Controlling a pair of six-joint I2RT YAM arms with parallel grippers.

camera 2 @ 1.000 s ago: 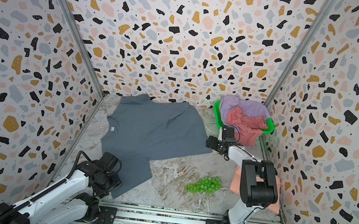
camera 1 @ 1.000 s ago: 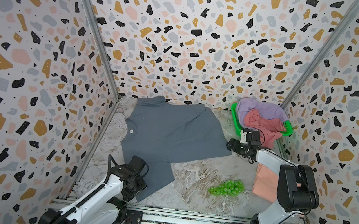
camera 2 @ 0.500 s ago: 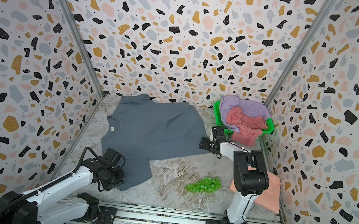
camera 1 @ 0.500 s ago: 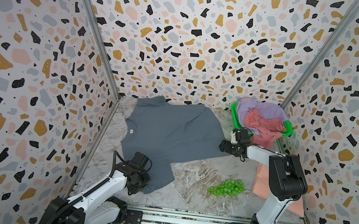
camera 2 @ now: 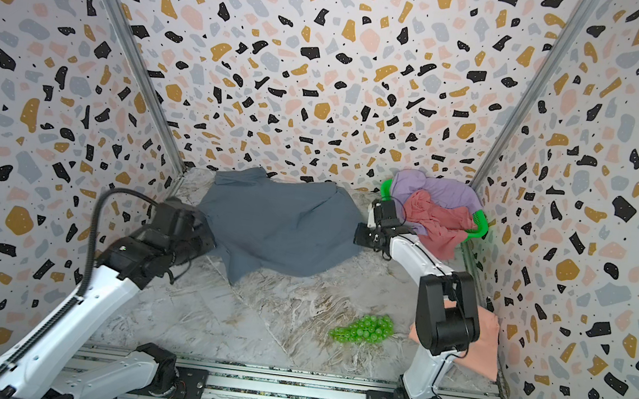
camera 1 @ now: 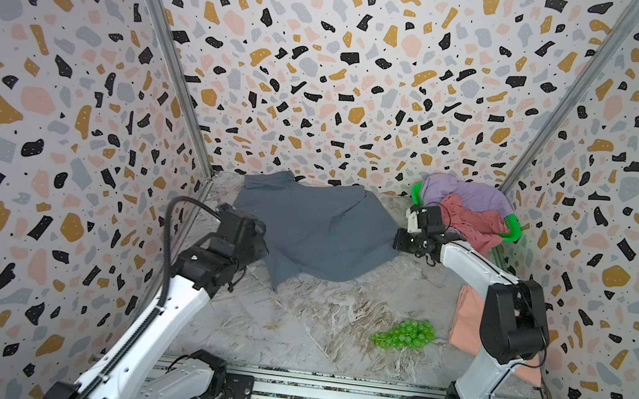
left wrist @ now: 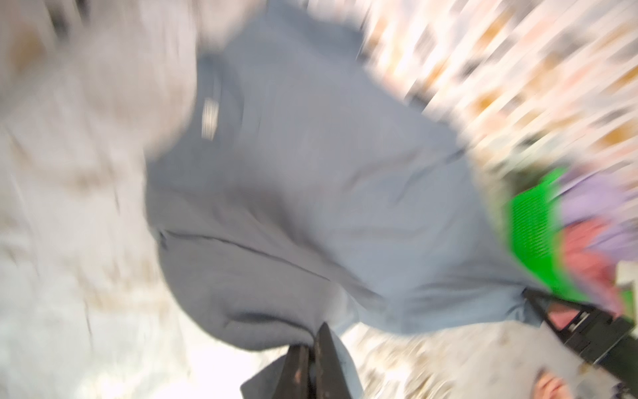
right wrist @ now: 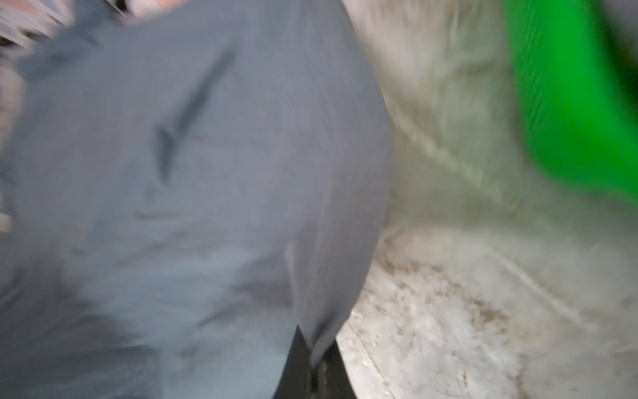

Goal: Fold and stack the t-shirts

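My left gripper (left wrist: pixel 316 345) and right gripper (right wrist: pixel 312 355) are each clenched on an edge of the grey t-shirt (camera 1: pixel 318 229), which lies spread just beside the green basket (camera 1: pixel 514 231). Risk noted: both pinches look thin, so uneven pulling could slip the hem or drag cloth against the basket.

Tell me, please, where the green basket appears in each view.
Top view: basket in the far right corner.
Top view: basket in the same corner.
Left wrist: basket blurred, beyond the grey shirt.
Right wrist: basket a green blur past the shirt.
Shared landmark: the grey shirt.
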